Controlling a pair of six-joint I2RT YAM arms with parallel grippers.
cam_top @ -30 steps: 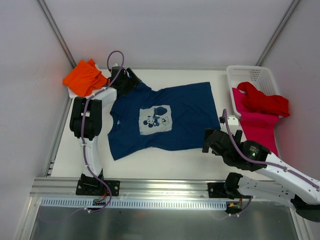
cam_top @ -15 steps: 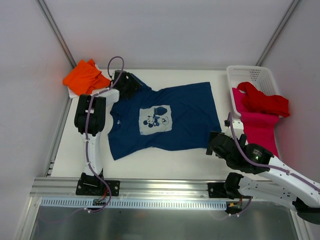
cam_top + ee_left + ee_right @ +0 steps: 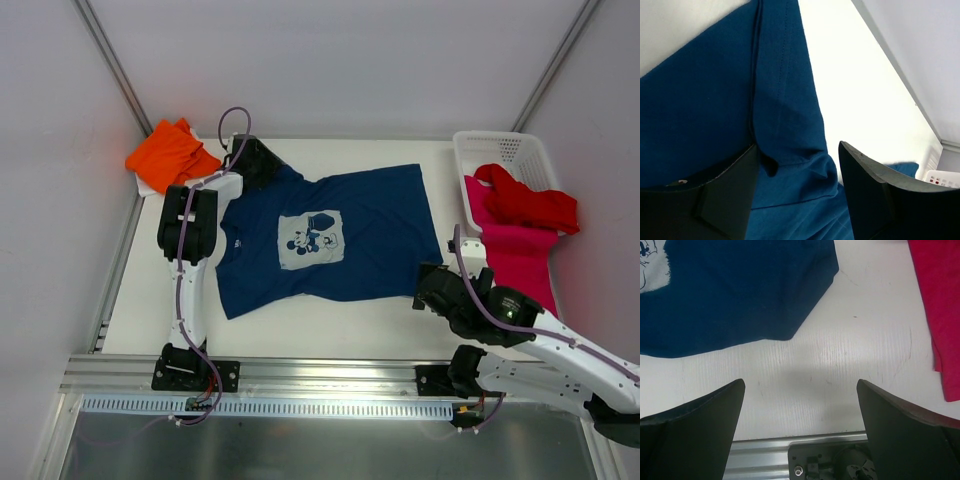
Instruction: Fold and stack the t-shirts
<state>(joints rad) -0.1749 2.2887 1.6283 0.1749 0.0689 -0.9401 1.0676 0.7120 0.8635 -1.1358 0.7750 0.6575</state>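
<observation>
The navy blue t-shirt (image 3: 372,230) lies spread flat, its pale mouse print (image 3: 311,239) facing up. My left gripper (image 3: 260,163) is down at its far left sleeve. In the left wrist view the left gripper (image 3: 798,145) is open, and a bunched fold of that navy sleeve (image 3: 785,100) lies between the fingers. My right gripper (image 3: 432,286) hovers open over bare table just off the shirt's near right corner (image 3: 812,300), with nothing between its fingers (image 3: 700,415). The orange tee (image 3: 170,155) lies at the far left. The red tee (image 3: 528,204) lies on the magenta-pink one (image 3: 515,255).
A white mesh basket (image 3: 500,150) stands at the far right, with the red and pink tees spilling out of it toward the near side. The table's metal front rail (image 3: 320,375) runs just on the near side of the right gripper. Slanted frame posts (image 3: 110,60) flank the table.
The right gripper has drawn back a little toward the near right, off the shirt's corner. The left arm's elbow has swung rightward, and its gripper has come down lower onto the sleeve.
</observation>
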